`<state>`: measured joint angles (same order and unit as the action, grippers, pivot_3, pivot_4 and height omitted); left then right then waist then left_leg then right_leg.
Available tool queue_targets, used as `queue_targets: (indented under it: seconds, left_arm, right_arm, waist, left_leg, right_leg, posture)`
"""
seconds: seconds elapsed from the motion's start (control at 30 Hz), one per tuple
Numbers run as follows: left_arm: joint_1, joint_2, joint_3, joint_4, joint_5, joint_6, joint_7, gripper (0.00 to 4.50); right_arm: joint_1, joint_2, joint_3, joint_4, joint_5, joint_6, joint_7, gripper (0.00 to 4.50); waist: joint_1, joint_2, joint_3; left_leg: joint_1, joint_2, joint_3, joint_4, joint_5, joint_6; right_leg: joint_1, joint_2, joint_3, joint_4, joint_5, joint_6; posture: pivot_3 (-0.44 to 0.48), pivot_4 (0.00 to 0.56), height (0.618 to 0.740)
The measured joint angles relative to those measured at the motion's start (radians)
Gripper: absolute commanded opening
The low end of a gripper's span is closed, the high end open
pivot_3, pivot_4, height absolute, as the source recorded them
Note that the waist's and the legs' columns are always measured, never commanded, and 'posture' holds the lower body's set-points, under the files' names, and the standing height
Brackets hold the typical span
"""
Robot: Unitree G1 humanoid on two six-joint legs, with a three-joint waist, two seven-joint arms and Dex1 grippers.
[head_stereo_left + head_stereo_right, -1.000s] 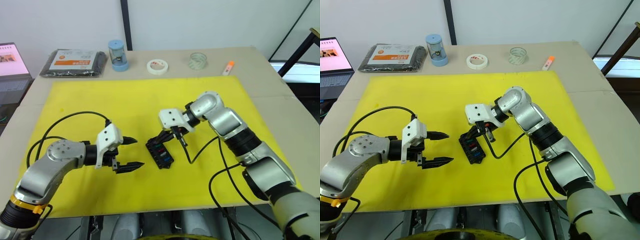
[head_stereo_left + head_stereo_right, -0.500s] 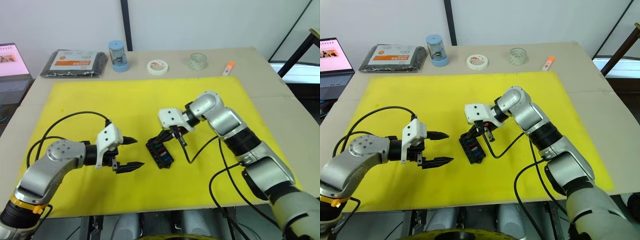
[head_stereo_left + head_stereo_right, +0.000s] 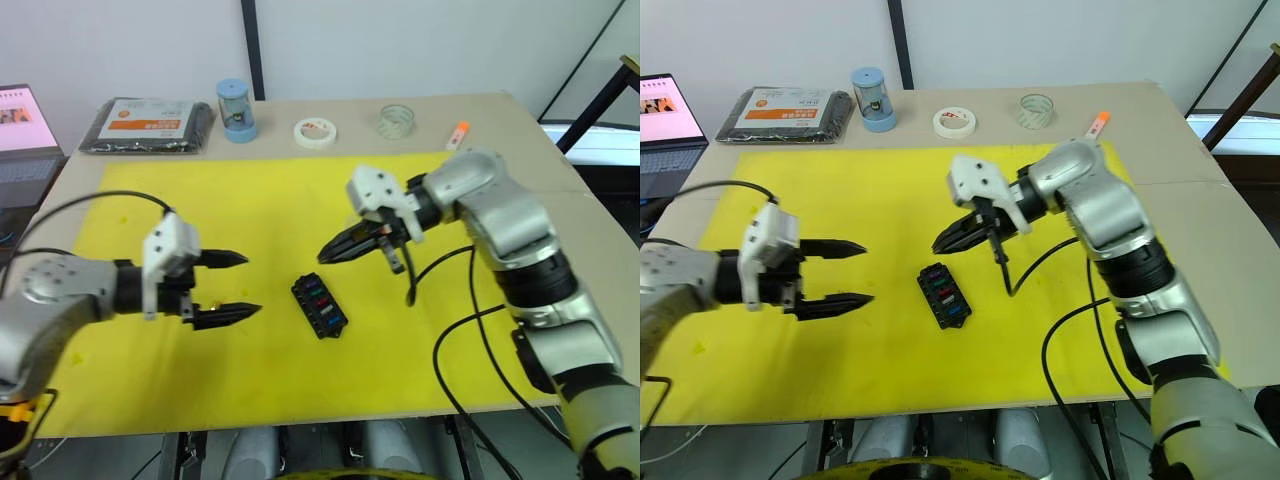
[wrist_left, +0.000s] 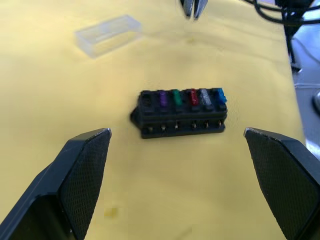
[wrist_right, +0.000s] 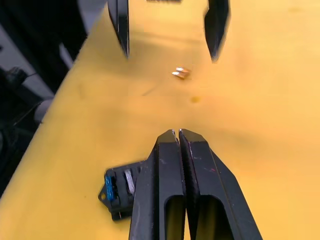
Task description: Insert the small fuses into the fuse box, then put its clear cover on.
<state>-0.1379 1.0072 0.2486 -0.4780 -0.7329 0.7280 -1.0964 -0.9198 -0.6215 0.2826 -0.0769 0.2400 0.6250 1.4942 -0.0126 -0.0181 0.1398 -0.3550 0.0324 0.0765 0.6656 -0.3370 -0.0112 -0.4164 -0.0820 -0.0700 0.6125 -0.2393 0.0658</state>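
left wrist view — fuse box (image 4: 181, 113) between open left gripper (image 4: 185, 185)

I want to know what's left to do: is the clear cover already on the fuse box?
No, the clear cover lies on the yellow mat apart from the fuse box, whose fuses are exposed.

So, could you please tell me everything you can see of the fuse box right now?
The fuse box is a small black plastic rectangular block lying flat on the yellow mat, turned diagonally between the two grippers. Its top row holds five small fuses: purple, green, red, white and teal, while one end slot looks empty. Small round marks line its side. Nothing touches it, and its clear cover lies apart on the mat.
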Motion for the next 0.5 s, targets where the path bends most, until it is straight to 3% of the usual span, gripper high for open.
queue_targets:
  seconds: [0.2,0.4,0.5]
  left_arm:
    - [0.197,0.144,0.145,0.143,0.085,-0.074,-0.161,4.5]
    - [0.329,0.184,0.231,0.425,0.212,-0.227,-0.294,4.5]
    - [0.34,0.192,0.232,0.552,0.274,-0.311,-0.327,4.5]
  right_arm:
    - [0.119,-0.211,-0.064,0.025,-0.018,-0.068,-0.013,2.35]
    - [0.224,-0.413,-0.153,0.145,-0.032,-0.159,0.003,4.47]
    - [0.278,-0.463,-0.174,0.249,-0.054,-0.213,-0.001,4.47]
  waist:
    - [0.0,0.001,0.001]
    - [0.0,0.001,0.001]
    - [-0.001,0.001,0.001]
  left_leg:
    - [-0.001,-0.001,0.003,0.0,0.0,0.0]
    - [0.0,0.0,0.004,-0.001,-0.004,0.006]
    - [-0.001,0.0,0.005,-0.001,-0.004,0.006]
  right_leg:
    - [-0.002,0.0,0.0,-0.001,0.0,0.0]
    - [-0.004,0.001,0.0,-0.001,-0.001,-0.001]
    - [-0.005,0.0,0.0,-0.001,-0.001,-0.001]
  posture:
    - [0.0,0.15,0.74]
    - [0.0,0.15,0.74]
    - [0.0,0.15,0.74]
